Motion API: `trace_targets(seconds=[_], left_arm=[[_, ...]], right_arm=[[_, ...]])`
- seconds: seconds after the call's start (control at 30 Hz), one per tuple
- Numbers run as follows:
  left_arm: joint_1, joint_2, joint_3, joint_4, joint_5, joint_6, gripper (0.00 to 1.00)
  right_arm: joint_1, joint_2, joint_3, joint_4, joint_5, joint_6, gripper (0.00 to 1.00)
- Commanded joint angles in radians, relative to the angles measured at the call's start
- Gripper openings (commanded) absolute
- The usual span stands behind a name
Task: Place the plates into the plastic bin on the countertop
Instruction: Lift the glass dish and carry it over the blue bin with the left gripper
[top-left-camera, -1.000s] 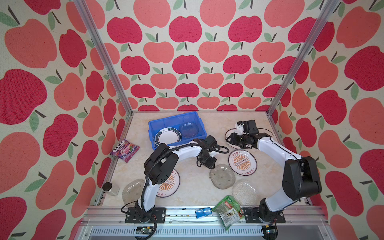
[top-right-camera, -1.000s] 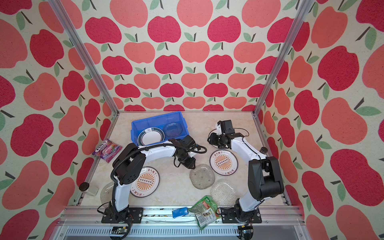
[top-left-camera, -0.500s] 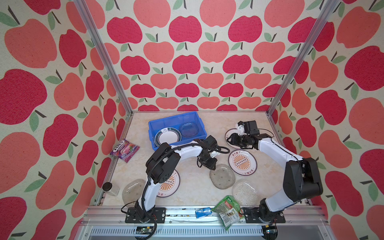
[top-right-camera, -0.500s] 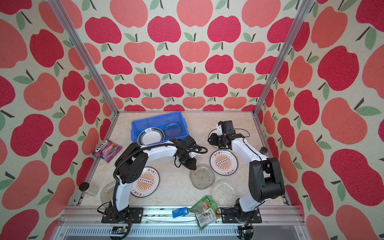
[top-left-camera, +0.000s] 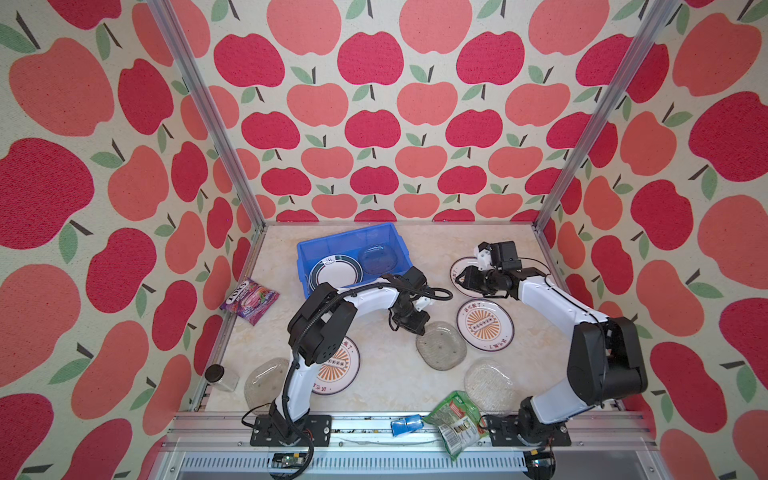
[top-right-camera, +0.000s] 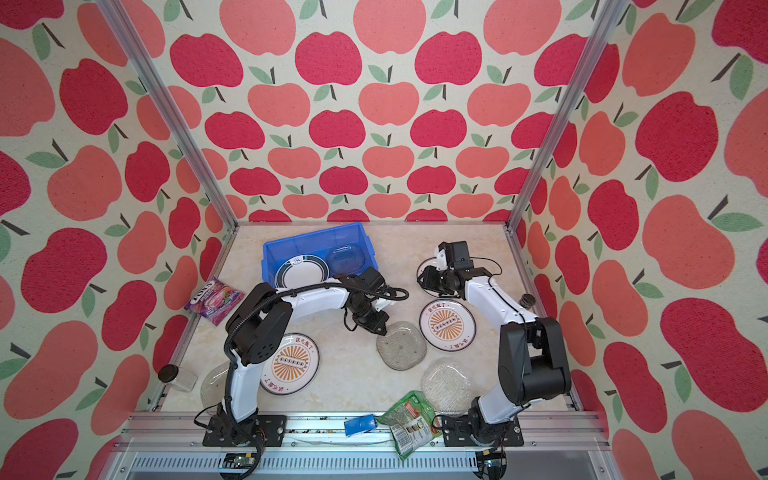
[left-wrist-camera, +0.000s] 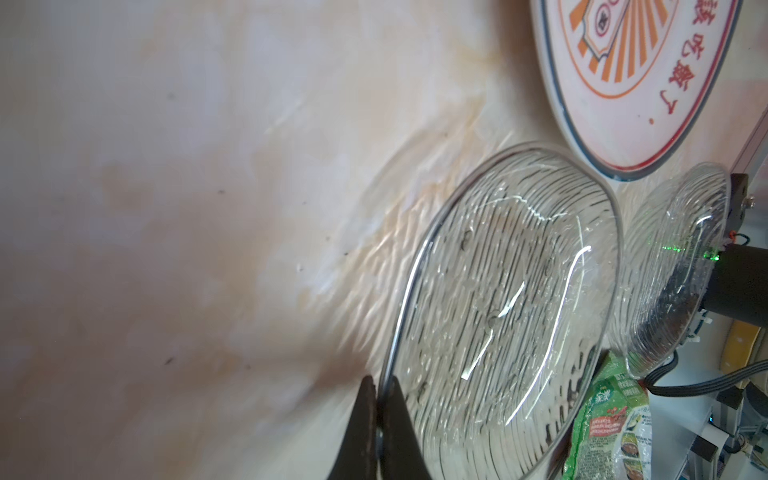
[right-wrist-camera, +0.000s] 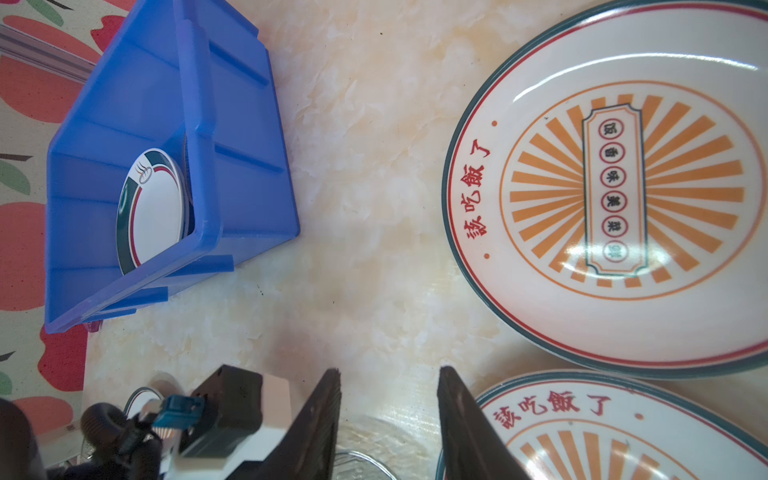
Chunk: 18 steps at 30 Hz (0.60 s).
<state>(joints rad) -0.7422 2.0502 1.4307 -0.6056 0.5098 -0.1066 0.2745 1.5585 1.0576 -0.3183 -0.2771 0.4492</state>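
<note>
Grasp in hand: the glass plate (left-wrist-camera: 511, 307), mid-way across the countertop (top-left-camera: 386, 386), is clamped at its rim by the left gripper (left-wrist-camera: 380, 384); the right gripper (right-wrist-camera: 388, 374) is held apart, empty; a lift into the plastic bin (top-left-camera: 349, 239) is called for next.

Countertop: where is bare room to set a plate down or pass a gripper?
Free: the back gap between the blue bin and the right gripper; the front middle between the near-left sunburst plate and the smoky glass plate. Crowded: plates packed around the right sunburst plate.
</note>
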Motion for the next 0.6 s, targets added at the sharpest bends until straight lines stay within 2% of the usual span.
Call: trace_targets(seconds=[0.0,0.17,0.27,0.43,0.57], left_arm=[[0.068,-0.132,-0.013,-0.035,0.003,-0.002,0.00],[0.166,-0.284,0.017,-0.021,0.088,-0.041,0.00],[0.229,-0.322,0.062,-0.012,0.089,-0.066,0.00],[0.316,-0.334,0.145,-0.003,-0.046,-0.086,0.00],[0.397,-0.266,0.241,-0.002,-0.138,-0.140,0.00]], right_arm=[[-0.006,-0.005,0.019,0.012,-0.019,0.022,0.42],[-0.006,0.014,0.051,0.016,-0.015,0.031,0.42],[-0.009,0.020,0.065,0.027,-0.002,0.035,0.42],[-0.009,0.054,0.108,0.030,-0.015,0.040,0.42],[-0.008,0.083,0.147,0.028,-0.027,0.043,0.42]])
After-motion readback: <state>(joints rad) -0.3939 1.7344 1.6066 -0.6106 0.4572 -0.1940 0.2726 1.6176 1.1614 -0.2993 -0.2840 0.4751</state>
